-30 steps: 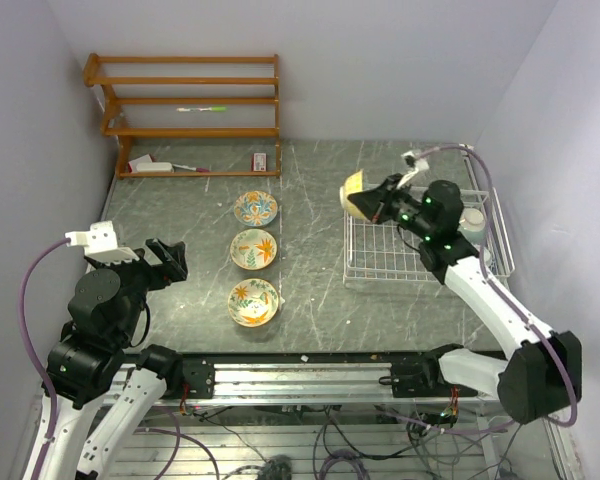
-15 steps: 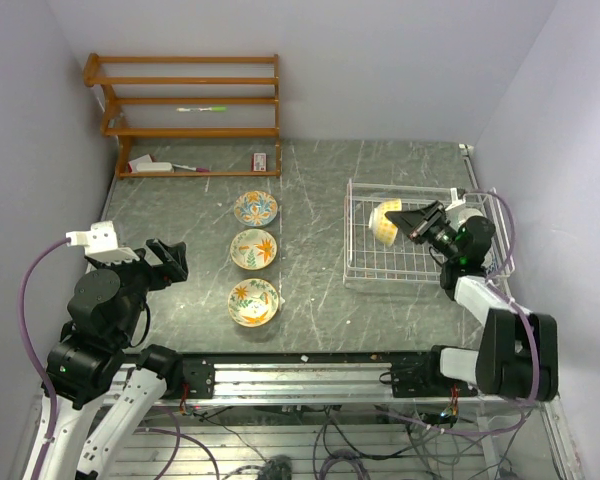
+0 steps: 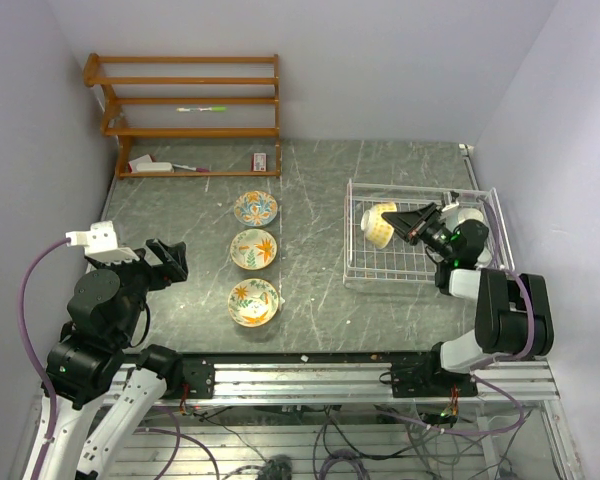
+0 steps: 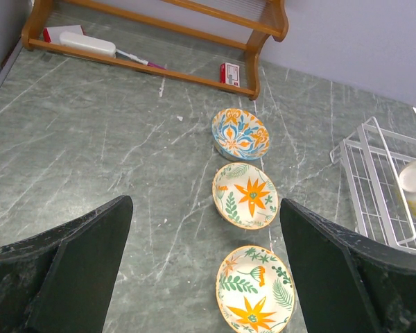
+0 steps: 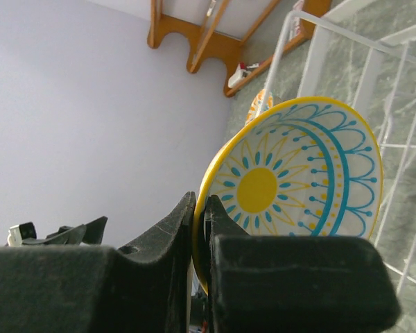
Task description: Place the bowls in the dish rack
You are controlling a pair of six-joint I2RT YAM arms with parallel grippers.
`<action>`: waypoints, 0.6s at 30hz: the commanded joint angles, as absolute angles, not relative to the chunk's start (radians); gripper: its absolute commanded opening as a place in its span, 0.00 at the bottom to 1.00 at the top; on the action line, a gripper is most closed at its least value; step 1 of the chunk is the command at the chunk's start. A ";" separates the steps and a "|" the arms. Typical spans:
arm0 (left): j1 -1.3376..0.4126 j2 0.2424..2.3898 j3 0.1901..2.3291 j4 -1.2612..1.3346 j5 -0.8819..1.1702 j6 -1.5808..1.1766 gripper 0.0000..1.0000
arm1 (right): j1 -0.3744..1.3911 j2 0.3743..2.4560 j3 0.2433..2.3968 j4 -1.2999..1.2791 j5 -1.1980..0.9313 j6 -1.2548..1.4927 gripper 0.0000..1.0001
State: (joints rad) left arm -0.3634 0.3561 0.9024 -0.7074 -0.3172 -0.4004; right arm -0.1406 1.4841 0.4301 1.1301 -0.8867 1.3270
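Observation:
My right gripper (image 3: 408,224) is shut on the rim of the blue-yellow patterned bowl (image 3: 380,222) and holds it on edge, tilted, over the left part of the white wire dish rack (image 3: 395,279). In the right wrist view the bowl's (image 5: 298,173) yellow rim sits pinched in the gripper (image 5: 201,208), with rack wires (image 5: 374,76) behind. A pale bowl (image 3: 468,217) sits in the rack's right end. Three patterned bowls lie in a column on the table: far (image 3: 255,208), middle (image 3: 253,249), near (image 3: 253,302). My left gripper (image 3: 166,262) is open and empty, left of them.
An orange-brown wooden shelf (image 3: 185,110) with small items stands at the back left. In the left wrist view the three bowls (image 4: 245,195) lie ahead of the open gripper (image 4: 206,201), with the rack's left end (image 4: 374,180) at the right.
My right arm has brought the blue-yellow bowl from above the rack's far left corner down into the rack and folded back to the right. The left arm has not moved.

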 commanded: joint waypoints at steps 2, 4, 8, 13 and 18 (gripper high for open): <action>-0.357 0.361 0.929 -0.700 -0.307 -0.390 0.98 | -0.152 1.524 0.460 1.122 -0.874 1.296 0.02; -0.357 0.359 0.925 -0.697 -0.306 -0.390 0.98 | -0.152 1.543 0.461 1.113 -0.871 1.293 0.03; -0.357 0.358 0.921 -0.693 -0.307 -0.388 0.98 | -0.153 1.572 0.475 1.040 -0.866 1.250 0.04; -0.357 0.353 0.923 -0.695 -0.311 -0.384 0.98 | -0.156 1.579 0.480 0.954 -0.843 1.191 0.05; -0.357 0.347 0.922 -0.693 -0.313 -0.383 0.98 | -0.162 1.538 0.492 0.801 -0.799 1.117 0.12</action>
State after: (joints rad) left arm -0.3634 0.3561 0.9024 -0.7071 -0.3176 -0.3996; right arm -0.1429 1.5745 0.4736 0.9463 -0.8635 1.2179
